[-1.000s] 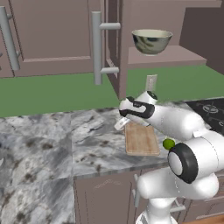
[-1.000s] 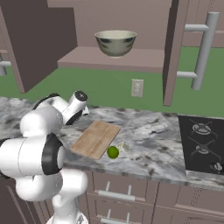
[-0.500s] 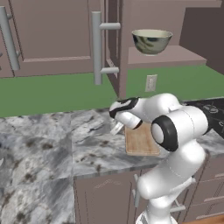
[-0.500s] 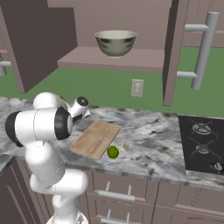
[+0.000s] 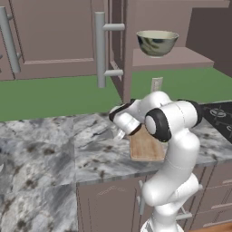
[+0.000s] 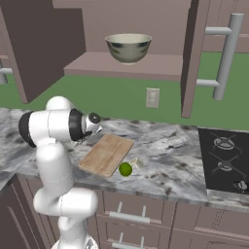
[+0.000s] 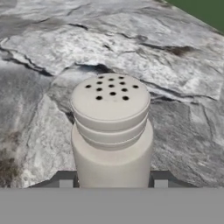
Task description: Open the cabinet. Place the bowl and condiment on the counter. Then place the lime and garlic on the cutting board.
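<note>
The condiment point(image 7: 111, 131), a pale shaker with a perforated cap, stands upright between my fingertips point(image 7: 65, 180), with my gripper point(image 7: 113, 181) shut on it. It hangs just over the marble counter point(image 7: 183, 113), left of the cutting board point(image 5: 147, 147). In the left base view the gripper point(image 5: 121, 132) points down at the counter point(image 5: 45, 149). The cabinet point(image 6: 34, 44) is open, and the bowl point(image 6: 128, 47) sits on its shelf. The lime point(image 6: 125, 169) and the garlic point(image 6: 137, 162) lie on the counter off the board's point(image 6: 107, 154) near right corner.
The open cabinet door point(image 5: 115, 41) with its bar handle point(image 5: 100, 50) juts out above the arm. A black stove point(image 6: 226, 155) lies at the right. A wall outlet point(image 6: 152, 97) sits behind the board. Base cabinet drawers point(image 6: 131, 219) run below the counter edge.
The arm has swung left from over the cutting board, carrying the shaker down toward the counter beside the board. The bowl, lime and garlic have not moved.
</note>
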